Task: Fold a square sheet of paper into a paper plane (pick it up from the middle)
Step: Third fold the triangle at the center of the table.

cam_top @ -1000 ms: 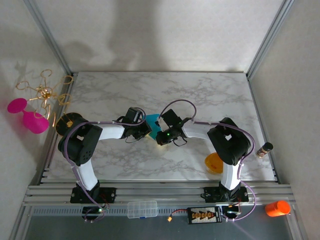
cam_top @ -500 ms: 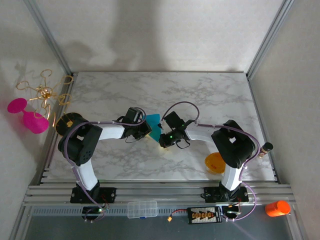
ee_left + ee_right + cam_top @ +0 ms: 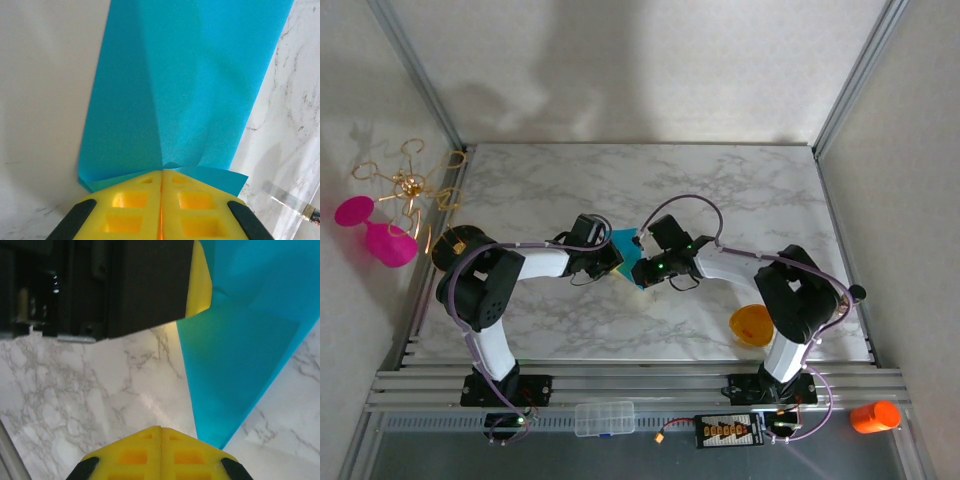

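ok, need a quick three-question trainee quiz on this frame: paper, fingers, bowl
1. True or false: the left fingers are shut on the teal paper.
2. Where does the orange bowl sit? A) near the right arm's base B) beside the left arm's base C) at the table's far edge
3. In the left wrist view, what line runs up the paper from the fingertips?

Key: 1 true. 2 A. 3 a crease.

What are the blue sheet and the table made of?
The teal-blue sheet looks like thin matte paper: it shows sharp creases and a fine grainy surface. The table looks like marble, white with grey veins, though it may be printed laminate.
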Controlling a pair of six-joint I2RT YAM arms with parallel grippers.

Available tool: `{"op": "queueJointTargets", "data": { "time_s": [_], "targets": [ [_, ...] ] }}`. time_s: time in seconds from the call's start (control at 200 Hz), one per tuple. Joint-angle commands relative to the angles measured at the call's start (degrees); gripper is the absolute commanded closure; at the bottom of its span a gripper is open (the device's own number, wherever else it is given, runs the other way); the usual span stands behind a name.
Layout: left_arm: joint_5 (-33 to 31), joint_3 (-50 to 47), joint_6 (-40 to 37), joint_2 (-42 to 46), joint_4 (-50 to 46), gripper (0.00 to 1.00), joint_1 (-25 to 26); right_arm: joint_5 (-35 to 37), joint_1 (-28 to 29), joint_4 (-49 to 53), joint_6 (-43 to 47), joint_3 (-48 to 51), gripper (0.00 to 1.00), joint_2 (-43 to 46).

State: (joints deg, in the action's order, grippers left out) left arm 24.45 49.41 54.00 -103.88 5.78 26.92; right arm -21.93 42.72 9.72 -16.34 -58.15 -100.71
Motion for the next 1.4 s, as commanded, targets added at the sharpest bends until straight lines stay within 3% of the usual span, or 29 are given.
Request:
{"op": "queueJointTargets", "data": {
  "time_s": [0.0,0.345,0.706,1.397],
  "targets": [
    [-3.3,-0.8,-0.8,-2.1,-7.2,0.91,-0.3,2.3,-0.3,-1.1,-2.1,-2.0,1.00,-3.0],
    [-2.4,0.7,-1.9,-1.0,-6.6,0.91,-0.2,4.7,-0.2,-0.2,-3.3,-0.7,1.00,-6.7],
    [1.3,1.7,-9.5,5.7,-1.7,0.85,1.6,7.8,-0.3,3.3,-3.3,-0.9,1.00,-8.6],
    [3.0,-2.1,-6.8,1.6,2.5,0.91,5.3,7.0,-0.3,4.4,-4.1,-0.8,1.00,-9.4]
  ]
}}
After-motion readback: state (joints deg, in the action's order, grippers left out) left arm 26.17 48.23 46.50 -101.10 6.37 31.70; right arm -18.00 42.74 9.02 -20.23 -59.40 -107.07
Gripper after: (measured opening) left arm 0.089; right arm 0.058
